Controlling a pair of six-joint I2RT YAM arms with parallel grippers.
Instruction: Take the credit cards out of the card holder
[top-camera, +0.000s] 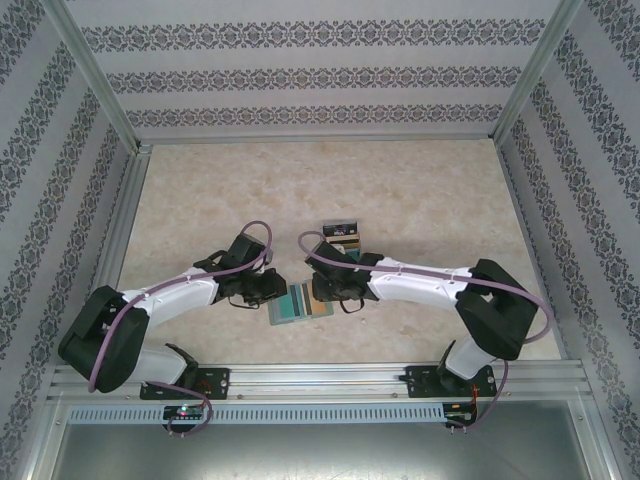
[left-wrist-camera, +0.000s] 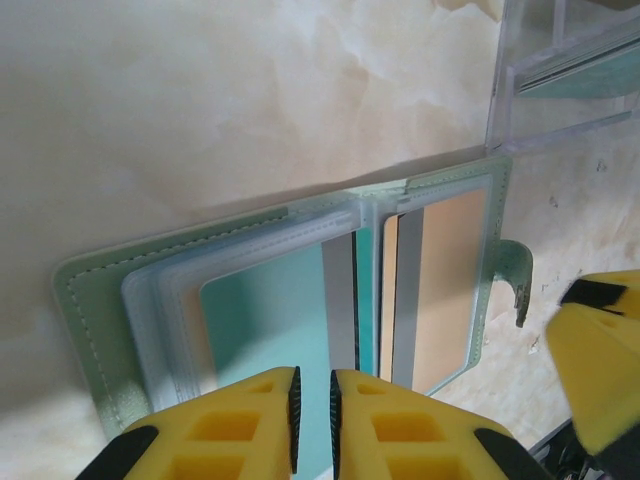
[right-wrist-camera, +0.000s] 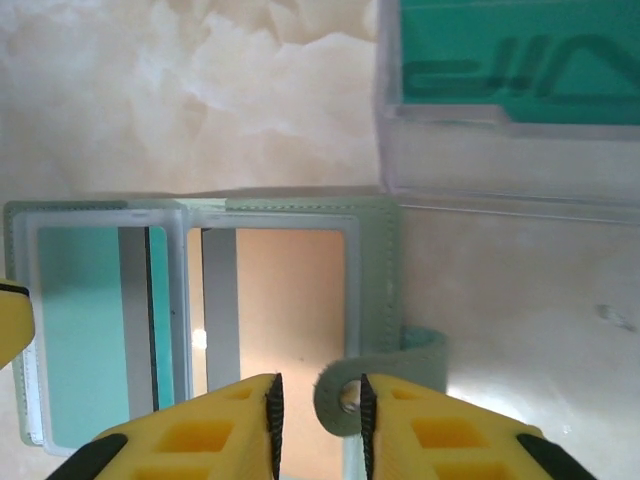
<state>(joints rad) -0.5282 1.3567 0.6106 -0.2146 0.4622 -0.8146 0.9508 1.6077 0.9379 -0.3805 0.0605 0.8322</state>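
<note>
Card holder (top-camera: 298, 305) lies open flat on the table (top-camera: 420, 200), just ahead of both bases and between my two grippers. Its long axis runs left to right and its crease points away from me. Left gripper (left-wrist-camera: 312, 410) sits over the far part of the left panel, fingers nearly pressed together with a thin slit between. I can't tell if it's pinching a sleeve edge. Right gripper (right-wrist-camera: 318, 410) is over the far part of the right panel, fingers partly spread around the snap tab (right-wrist-camera: 340, 392), not clamped from what I see. Teal card (left-wrist-camera: 265, 320) is in the left panel and nearer my left arm; tan card (left-wrist-camera: 450, 280) is in the right panel and nearer my right. Both cards lie lengthwise along the crease. Holder is soft stitched pale grey-green leather with clear floppy plastic sleeves. Cards are thin, stiff and glossy, each with a grey stripe. Clear hard plastic case (right-wrist-camera: 480, 150) sits just beyond the holder with another teal card inside.
</note>
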